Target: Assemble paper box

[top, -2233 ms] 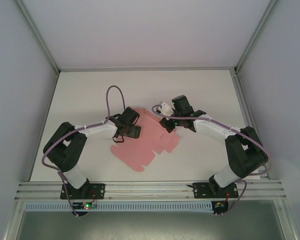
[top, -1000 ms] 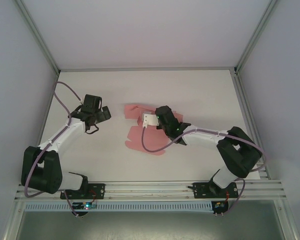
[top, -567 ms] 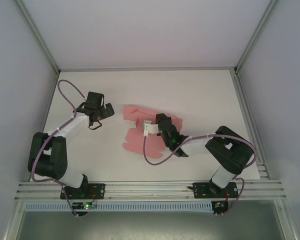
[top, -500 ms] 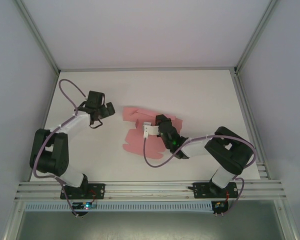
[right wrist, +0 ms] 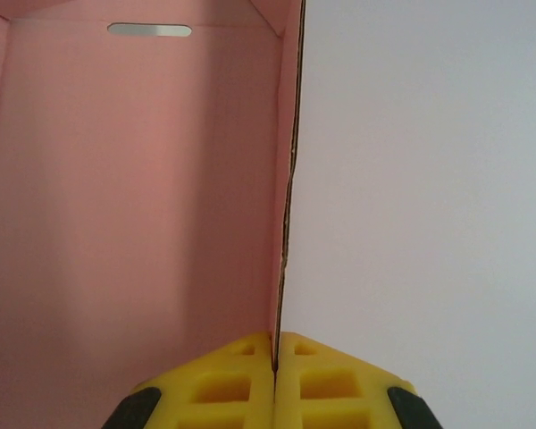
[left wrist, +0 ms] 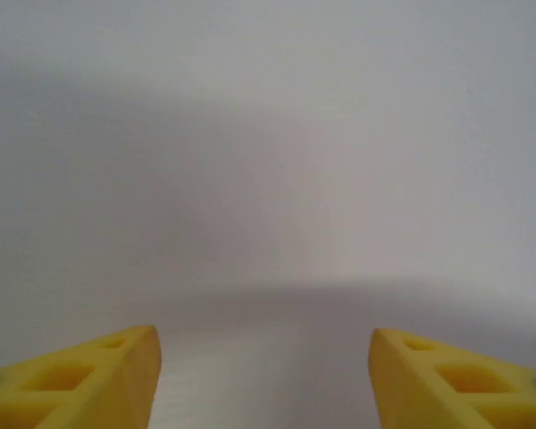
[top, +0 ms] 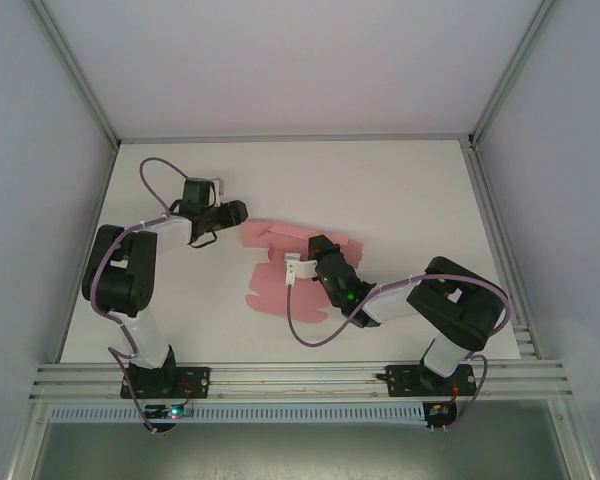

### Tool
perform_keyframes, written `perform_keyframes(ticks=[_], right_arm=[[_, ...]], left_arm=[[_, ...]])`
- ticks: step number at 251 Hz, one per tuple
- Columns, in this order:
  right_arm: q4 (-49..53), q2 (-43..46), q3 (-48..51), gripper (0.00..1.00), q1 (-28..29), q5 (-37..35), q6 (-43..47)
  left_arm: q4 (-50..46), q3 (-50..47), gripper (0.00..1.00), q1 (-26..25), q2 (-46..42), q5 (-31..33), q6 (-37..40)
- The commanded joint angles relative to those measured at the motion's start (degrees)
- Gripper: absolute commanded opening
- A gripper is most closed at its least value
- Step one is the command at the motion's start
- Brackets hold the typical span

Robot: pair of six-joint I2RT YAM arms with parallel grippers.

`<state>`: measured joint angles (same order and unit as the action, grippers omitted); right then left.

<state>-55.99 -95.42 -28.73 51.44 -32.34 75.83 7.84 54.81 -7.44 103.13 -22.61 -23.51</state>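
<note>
1. Paper box (top: 268, 292) lies as a partly folded pink cutout near the middle of the table (top: 410, 200), between the two arms.
2. We see the right gripper (right wrist: 275, 345) clenched on the edge of a raised panel, with the thin card pinched between its yellow pads.
3. We see the left gripper (left wrist: 263, 357) released, nothing between its fingers, just beside the sheet's far-left corner over bare table.
4. To fold well, we judge the right grip should steady that wall while the left comes in low against a neighbouring flap.
5. We would press along the crease, not mid-panel, so the card does not buckle or drag.
</note>
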Motion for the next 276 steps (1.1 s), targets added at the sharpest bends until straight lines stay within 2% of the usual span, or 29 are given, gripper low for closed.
perform_keyframes(ticks=[1,32,98,160,209,241,276], right_arm=[[0.8,-0.4,0.7,0.0,0.3,-2.0,-0.2],[0.9,-0.9,0.6,0.0,0.4,-3.1,-0.5],[1.1,-2.0,1.0,0.0,1.6,-4.5,-0.3],[0.9,-2.0,1.4,0.0,2.1,-5.7,-0.2],[2.3,-1.3,2.0,0.0,2.8,-5.0,-0.4],[2.4,-0.9,2.7,0.0,4.0,-6.2,-0.2],[4.7,0.2,3.5,0.0,4.5,-6.2,-1.2]], left_arm=[[5.4,-3.3,0.56,-1.6,-2.7,-8.3,5.6],[6.2,-7.4,0.52,-4.2,-7.1,-9.8,8.0],[4.6,-12.2,0.45,-11.1,-13.6,-6.0,13.1],[6.1,-16.8,0.4,-11.8,-15.9,-8.0,14.1],[9.9,-17.0,0.37,-12.6,-14.8,-15.5,15.6],[9.9,-17.8,0.34,-12.9,-14.1,-15.0,16.3],[12.0,-20.1,0.36,-13.3,-15.7,-14.2,15.3]])
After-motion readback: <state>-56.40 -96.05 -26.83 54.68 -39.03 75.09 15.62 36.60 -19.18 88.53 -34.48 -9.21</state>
